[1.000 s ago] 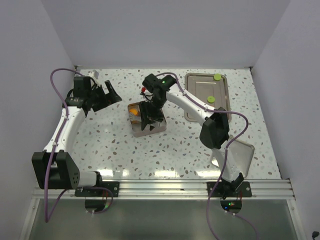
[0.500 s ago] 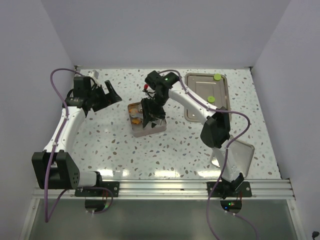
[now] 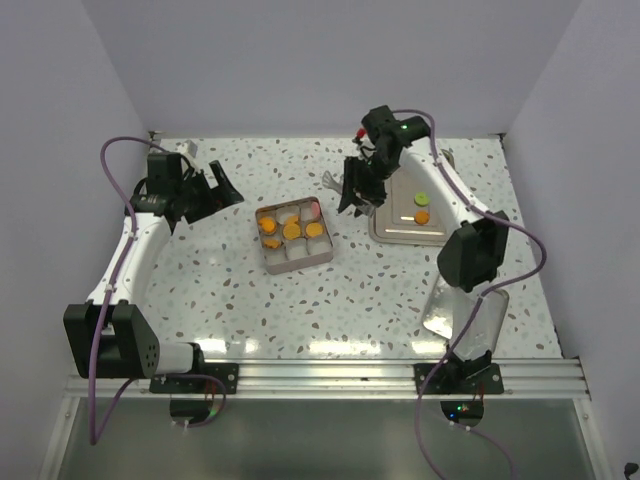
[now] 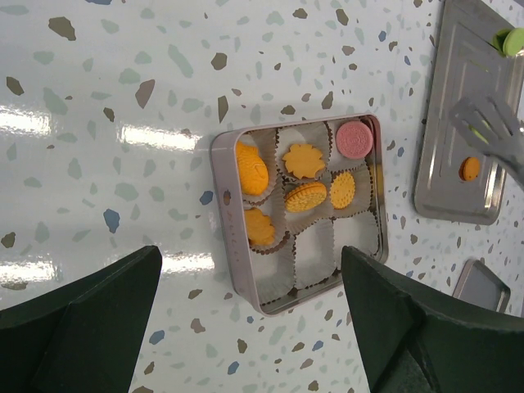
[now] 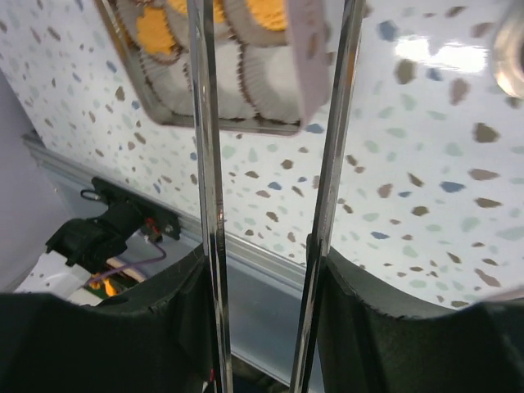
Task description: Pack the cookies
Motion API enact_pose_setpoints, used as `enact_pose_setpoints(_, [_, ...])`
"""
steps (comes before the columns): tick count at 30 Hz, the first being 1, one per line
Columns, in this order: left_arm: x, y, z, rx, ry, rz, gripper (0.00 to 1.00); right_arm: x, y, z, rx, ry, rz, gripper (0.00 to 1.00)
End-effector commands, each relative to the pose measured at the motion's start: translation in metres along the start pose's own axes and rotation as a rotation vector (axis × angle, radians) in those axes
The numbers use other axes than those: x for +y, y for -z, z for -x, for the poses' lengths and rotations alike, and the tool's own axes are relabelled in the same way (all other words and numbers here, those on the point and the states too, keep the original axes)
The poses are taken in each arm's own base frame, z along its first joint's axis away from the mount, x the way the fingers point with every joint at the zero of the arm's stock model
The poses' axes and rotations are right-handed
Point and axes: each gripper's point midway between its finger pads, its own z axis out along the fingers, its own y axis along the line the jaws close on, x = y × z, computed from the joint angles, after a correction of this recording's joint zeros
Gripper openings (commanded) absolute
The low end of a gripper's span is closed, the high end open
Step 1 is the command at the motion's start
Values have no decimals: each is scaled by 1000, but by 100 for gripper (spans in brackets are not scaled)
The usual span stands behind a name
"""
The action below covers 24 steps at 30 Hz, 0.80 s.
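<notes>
A square tin (image 3: pixel 293 262) lined with white paper cups holds several orange cookies (image 3: pixel 291 231) and a pink one (image 3: pixel 311 212). The left wrist view shows them too: orange cookies (image 4: pixel 304 196) and the pink one (image 4: pixel 354 139) in the tin (image 4: pixel 232 237). My right gripper (image 3: pixel 358 190) is shut on metal tongs (image 5: pixel 205 164) and hovers between the tin and the metal tray (image 3: pixel 395 232). On the tray lie a green cookie (image 3: pixel 422 198) and an orange cookie (image 3: pixel 421 216). My left gripper (image 3: pixel 215 190) is open and empty, left of the tin.
The tin's lid (image 3: pixel 470 310) lies at the front right beside the right arm. In the left wrist view another green cookie (image 4: pixel 513 39) sits at the tray's far end. White walls close in the back and both sides.
My right gripper with the tongs has lifted off the tin and swung right toward the tray, uncovering the cookies in the tin. The left arm has not moved.
</notes>
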Motion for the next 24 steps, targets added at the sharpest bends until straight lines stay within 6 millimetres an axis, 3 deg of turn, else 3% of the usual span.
enact_pose_setpoints(1, [-7, 7, 6, -35, -37, -28, 96, -37, 42, -17, -31, -14, -104, 47])
enact_pose_setpoints(6, [-8, 6, 7, -33, -38, -30, 96, -106, 48, -14, -59, -155, -213, 47])
enact_pose_setpoints(10, [-7, 2, 6, -23, -39, -33, 96, -144, 52, -5, -89, -231, -272, 47])
enact_pose_setpoints(19, [-7, -4, 3, -4, -34, -39, 96, -204, 54, 11, -77, -283, -438, 50])
enact_pose_setpoints(24, [-4, -8, 1, 1, -31, -33, 96, -216, 42, 16, -38, -301, -438, 50])
